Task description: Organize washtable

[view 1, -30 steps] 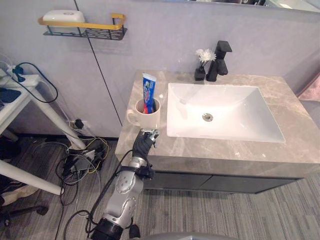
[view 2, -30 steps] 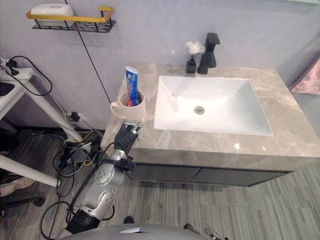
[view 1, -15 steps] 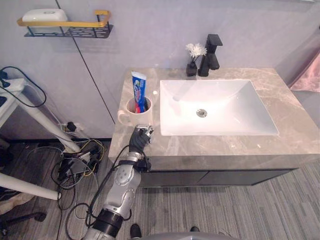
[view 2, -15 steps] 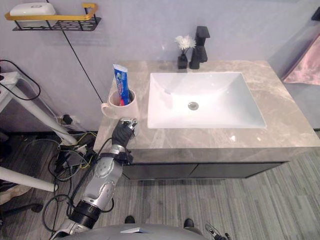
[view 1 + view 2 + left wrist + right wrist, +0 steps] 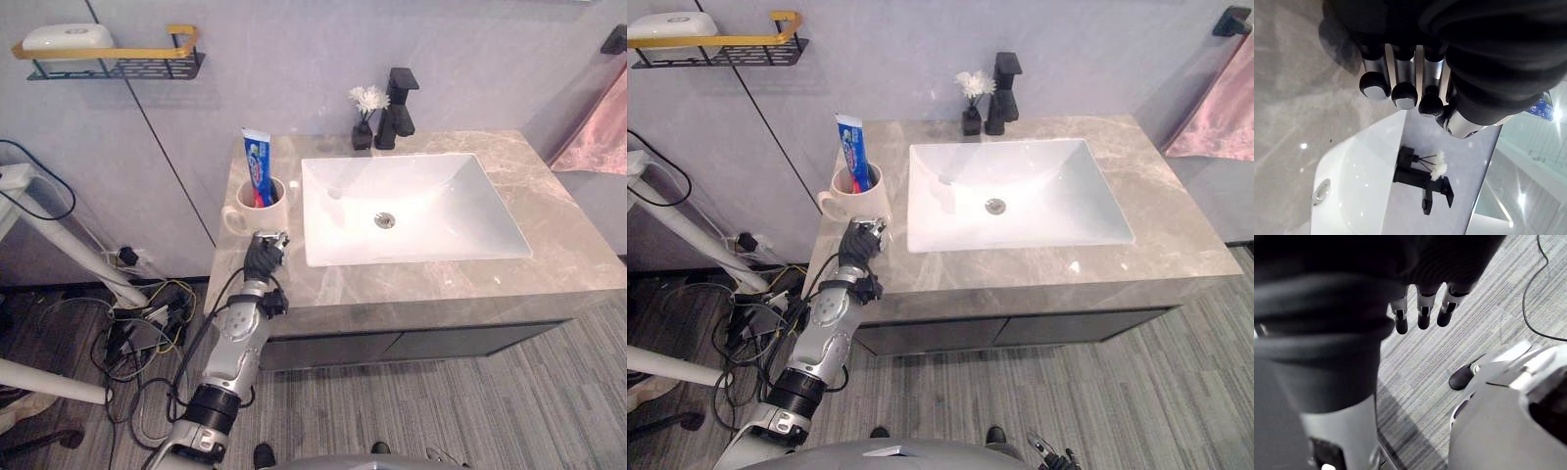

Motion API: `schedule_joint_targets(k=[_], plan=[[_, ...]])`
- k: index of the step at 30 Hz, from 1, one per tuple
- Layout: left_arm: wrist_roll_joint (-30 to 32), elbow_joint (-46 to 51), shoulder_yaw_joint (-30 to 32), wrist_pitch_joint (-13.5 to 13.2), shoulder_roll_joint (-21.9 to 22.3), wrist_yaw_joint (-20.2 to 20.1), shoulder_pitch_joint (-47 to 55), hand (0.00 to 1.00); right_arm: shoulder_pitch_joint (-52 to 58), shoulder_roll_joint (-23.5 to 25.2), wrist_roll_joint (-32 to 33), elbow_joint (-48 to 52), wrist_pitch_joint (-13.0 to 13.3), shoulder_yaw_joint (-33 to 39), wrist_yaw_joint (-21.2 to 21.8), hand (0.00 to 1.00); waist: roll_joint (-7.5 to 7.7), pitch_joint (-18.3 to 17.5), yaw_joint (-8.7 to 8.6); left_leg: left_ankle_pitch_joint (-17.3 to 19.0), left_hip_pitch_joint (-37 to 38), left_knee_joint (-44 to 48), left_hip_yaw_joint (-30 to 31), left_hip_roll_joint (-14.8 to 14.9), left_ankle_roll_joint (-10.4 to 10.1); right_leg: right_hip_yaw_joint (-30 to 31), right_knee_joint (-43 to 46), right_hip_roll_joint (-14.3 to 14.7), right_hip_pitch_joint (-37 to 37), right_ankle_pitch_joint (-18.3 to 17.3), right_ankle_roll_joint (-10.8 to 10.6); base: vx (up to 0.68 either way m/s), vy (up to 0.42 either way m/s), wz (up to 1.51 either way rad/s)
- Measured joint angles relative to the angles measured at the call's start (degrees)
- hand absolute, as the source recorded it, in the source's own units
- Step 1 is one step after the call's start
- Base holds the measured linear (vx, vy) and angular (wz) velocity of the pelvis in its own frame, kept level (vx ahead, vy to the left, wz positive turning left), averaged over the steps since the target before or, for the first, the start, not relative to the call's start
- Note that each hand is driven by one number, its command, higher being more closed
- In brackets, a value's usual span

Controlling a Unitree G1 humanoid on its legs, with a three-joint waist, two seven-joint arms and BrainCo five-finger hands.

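A cream cup (image 5: 263, 210) stands on the marble washtable (image 5: 411, 284) left of the white sink (image 5: 431, 220). A blue and red toothpaste tube (image 5: 257, 166) stands upright in the cup. My left hand (image 5: 265, 258) is pushing the cup back from the front, fingers closed and holding nothing; the left wrist view shows its fingertips (image 5: 1403, 95) over the stone, with the sink (image 5: 1352, 181) beyond them. My right hand (image 5: 1422, 308) hangs open over the grey floor, away from the washtable.
A black faucet (image 5: 400, 104) and a small black vase with a white flower (image 5: 364, 119) stand behind the sink. A wall shelf (image 5: 118, 59) with a soap dish hangs at upper left. A pink towel (image 5: 596, 127) hangs at right. Cables lie on the floor at left.
The whole picture has shifted as the camera moved. My left hand has pushed the cup toward the back of the counter; nothing was picked up or put down.
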State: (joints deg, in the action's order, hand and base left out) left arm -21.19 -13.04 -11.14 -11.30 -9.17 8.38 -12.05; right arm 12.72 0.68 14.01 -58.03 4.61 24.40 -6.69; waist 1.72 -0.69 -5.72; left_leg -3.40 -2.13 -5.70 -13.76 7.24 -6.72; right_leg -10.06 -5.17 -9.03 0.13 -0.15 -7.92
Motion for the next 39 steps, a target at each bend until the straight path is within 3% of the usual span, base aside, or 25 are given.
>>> schedule_joint_targets(k=[12, 27, 39], plan=[[2.44, -4.23, 3.29, 1.89, -0.07, 2.81, -4.79, 1.0, 0.01, 0.05, 0.0, 0.23, -0.28, -0.04, 0.42, 0.0, 0.14, 0.16, -0.22, 0.1, 0.24, -0.18, -0.39, 0.01, -0.06, 0.32, 0.0, -0.01, 0.01, 0.01, 0.0, 0.0, 0.0, 0.0], [4.19, -11.3, 5.73, 2.18, -0.91, 4.51, -13.04, 1.0, 0.21, 0.51, -0.03, 2.43, -0.38, -0.39, 0.63, 0.0, 0.05, 1.64, -0.95, 0.58, 0.3, 0.24, -1.76, 0.01, -0.22, 1.57, 0.0, -0.06, -0.77, 0.03, -0.02, 0.01, 0.0, -0.04], [4.9, -14.45, 7.05, 2.33, -4.91, 4.68, -20.35, 1.0, 0.7, 0.6, -0.03, 6.0, -0.41, -0.93, 1.79, 0.0, -0.59, 4.42, -1.58, 0.58, -1.56, 0.31, -3.26, 0.0, -0.2, 3.19, 0.01, -0.07, -3.47, 0.96, -0.18, 0.01, 0.002, -0.06]])
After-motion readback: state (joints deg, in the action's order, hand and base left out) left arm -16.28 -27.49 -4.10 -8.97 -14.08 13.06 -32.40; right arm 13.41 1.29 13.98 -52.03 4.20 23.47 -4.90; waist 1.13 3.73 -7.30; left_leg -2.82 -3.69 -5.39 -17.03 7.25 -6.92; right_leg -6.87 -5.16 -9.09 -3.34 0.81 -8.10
